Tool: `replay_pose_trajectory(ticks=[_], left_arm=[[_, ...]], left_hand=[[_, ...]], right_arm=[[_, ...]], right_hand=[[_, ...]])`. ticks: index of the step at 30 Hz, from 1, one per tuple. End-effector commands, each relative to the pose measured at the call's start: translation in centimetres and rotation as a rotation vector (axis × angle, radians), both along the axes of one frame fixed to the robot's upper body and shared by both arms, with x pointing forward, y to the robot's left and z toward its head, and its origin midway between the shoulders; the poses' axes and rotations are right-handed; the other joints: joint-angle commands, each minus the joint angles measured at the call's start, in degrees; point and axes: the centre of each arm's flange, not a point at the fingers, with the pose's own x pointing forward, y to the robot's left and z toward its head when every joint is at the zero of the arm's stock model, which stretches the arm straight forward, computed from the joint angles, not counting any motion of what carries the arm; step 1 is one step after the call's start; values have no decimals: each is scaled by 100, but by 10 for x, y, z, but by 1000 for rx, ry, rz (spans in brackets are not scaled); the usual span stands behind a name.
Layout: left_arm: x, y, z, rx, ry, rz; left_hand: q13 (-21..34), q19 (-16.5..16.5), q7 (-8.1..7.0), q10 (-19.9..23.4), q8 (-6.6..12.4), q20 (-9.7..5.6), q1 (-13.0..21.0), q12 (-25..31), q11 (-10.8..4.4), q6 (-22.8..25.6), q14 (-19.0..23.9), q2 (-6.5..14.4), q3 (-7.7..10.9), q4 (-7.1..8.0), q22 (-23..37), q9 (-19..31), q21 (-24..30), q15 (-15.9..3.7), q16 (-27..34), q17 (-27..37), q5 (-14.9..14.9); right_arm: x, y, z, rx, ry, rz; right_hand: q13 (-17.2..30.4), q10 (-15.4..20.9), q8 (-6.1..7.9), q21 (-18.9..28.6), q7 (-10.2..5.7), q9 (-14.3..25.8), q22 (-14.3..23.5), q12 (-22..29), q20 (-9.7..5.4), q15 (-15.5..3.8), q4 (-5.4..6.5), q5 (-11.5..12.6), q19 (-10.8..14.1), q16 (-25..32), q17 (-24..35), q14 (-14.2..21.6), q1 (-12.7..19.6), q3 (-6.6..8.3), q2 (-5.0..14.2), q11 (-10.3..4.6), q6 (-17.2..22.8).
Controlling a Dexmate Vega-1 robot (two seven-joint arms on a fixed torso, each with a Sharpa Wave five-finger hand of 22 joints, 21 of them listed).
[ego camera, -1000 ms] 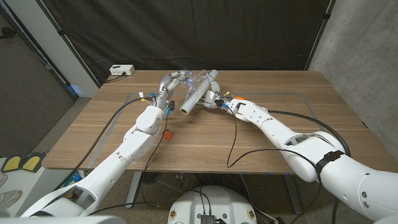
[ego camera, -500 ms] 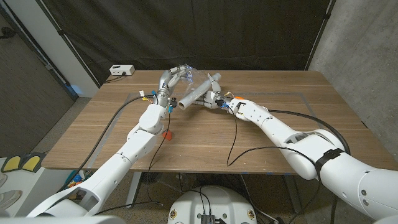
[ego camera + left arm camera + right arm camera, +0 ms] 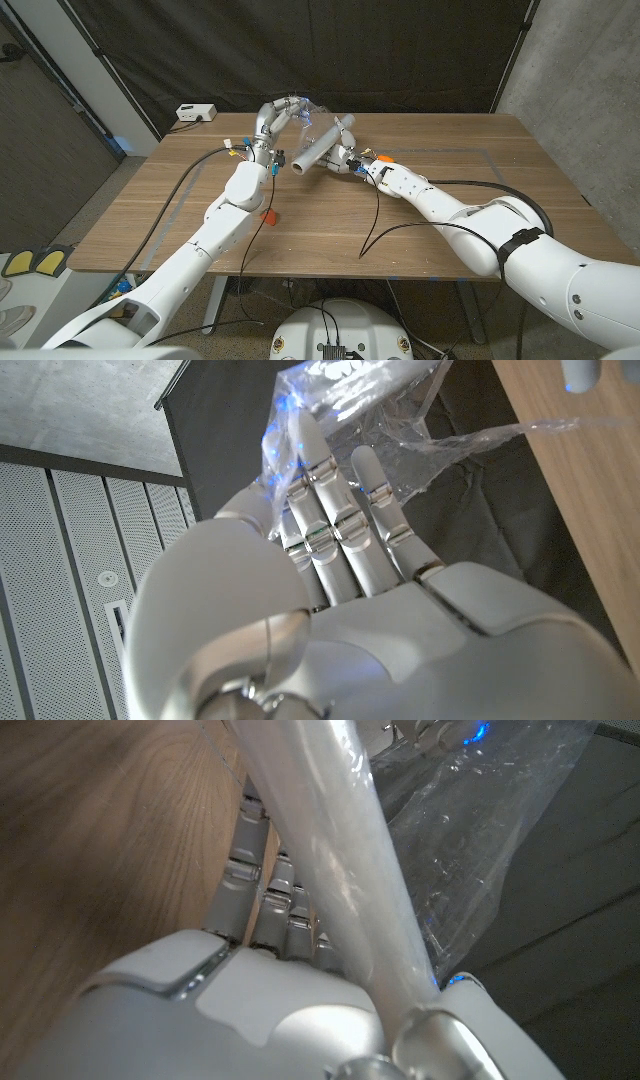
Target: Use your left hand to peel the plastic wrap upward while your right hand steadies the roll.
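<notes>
A grey-white roll of plastic wrap (image 3: 318, 146) is held tilted above the far middle of the table, its open end toward me. My right hand (image 3: 347, 158) grips the roll (image 3: 340, 870) from the right side, fingers wrapped around it. My left hand (image 3: 280, 113) is raised above the roll's left and pinches a crumpled sheet of clear wrap (image 3: 312, 114) that stretches from the roll up to its fingers. In the left wrist view the wrap (image 3: 370, 410) bunches at the fingertips (image 3: 330, 470) of that hand.
A white box (image 3: 195, 113) lies at the table's far left corner. Black cables (image 3: 385, 225) trail across the wooden table (image 3: 500, 190) from both arms. A dark curtain hangs behind the table.
My left hand has risen and pulled the wrap farther up and away from the roll. The roll's near end has lifted a little in my right hand.
</notes>
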Motion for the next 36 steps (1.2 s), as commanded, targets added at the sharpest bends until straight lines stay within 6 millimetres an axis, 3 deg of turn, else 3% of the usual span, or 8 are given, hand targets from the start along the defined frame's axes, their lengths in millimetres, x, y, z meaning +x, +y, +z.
replay_pose_trajectory(ticks=[1,7,17,21,24,27,33,36], left_arm=[[-8,-2,12,16,-36,10],[-17,-2,23,17,-76,19],[-28,-2,40,22,-126,42],[-29,-4,43,30,-128,42],[-28,-5,44,33,-128,37],[-28,-6,45,33,-128,35],[-33,-9,55,43,-148,36],[-36,-10,61,50,-159,36]], left_hand=[[1,-10,412,82,45,-201,5,34,-210,409,98,-11,32,4,11,23,48,-59,-7,29,32],[1,-29,416,77,29,-200,4,31,-210,409,101,-23,39,13,-2,27,92,-55,-12,54,31],[7,-59,413,84,15,-218,6,36,-208,426,112,-40,55,22,-22,46,163,-58,-18,98,31],[14,-57,407,81,8,-221,6,39,-209,435,112,-46,59,24,-27,42,182,-59,-21,108,31],[13,-66,406,85,2,-228,6,39,-204,447,117,-52,63,27,-33,40,204,-59,-23,122,31],[13,-81,407,82,-3,-223,5,37,-204,445,123,-57,66,30,-37,46,218,-57,-23,133,30],[0,-79,403,89,-10,-235,8,32,-202,451,121,-68,75,30,-45,56,253,-59,-30,152,30],[9,-81,408,89,-15,-238,10,37,-202,463,127,-70,80,31,-49,52,269,-60,-30,161,30]], right_arm=[[3,0,0,50,1,-13],[4,1,1,79,17,-11],[6,-1,-1,108,54,-14],[8,-1,-3,119,76,-18],[8,-1,-3,130,84,-23],[10,-1,-4,129,97,-34],[11,-2,-4,112,108,-45],[13,-2,-5,110,121,-60]], right_hand=[[83,558,133,109,159,55,68,320,-339,-183,-176,-6,278,102,53,440,365,220,171,-112,413],[139,945,259,274,475,79,156,589,-530,-280,-340,32,520,188,84,958,603,391,278,-29,923],[86,1228,337,424,570,30,187,668,-491,-207,-362,-34,754,239,80,1294,534,370,207,161,1422],[37,1365,332,493,584,4,183,654,-530,-195,-467,14,890,298,68,1490,707,477,270,238,1558],[-41,1232,121,374,594,-39,-27,464,-553,-254,-764,-10,892,212,30,1422,1018,522,8,288,1343],[-9,900,-175,53,621,-27,-121,214,-455,-189,-832,-52,803,76,79,1117,1009,510,-48,306,819],[22,621,-249,-453,624,-8,-125,-13,-299,-143,-923,-82,485,-72,86,637,1022,475,-128,327,596],[30,538,-268,-561,626,-7,-125,-73,-287,-132,-946,-112,486,-102,80,507,994,427,-212,327,504]])
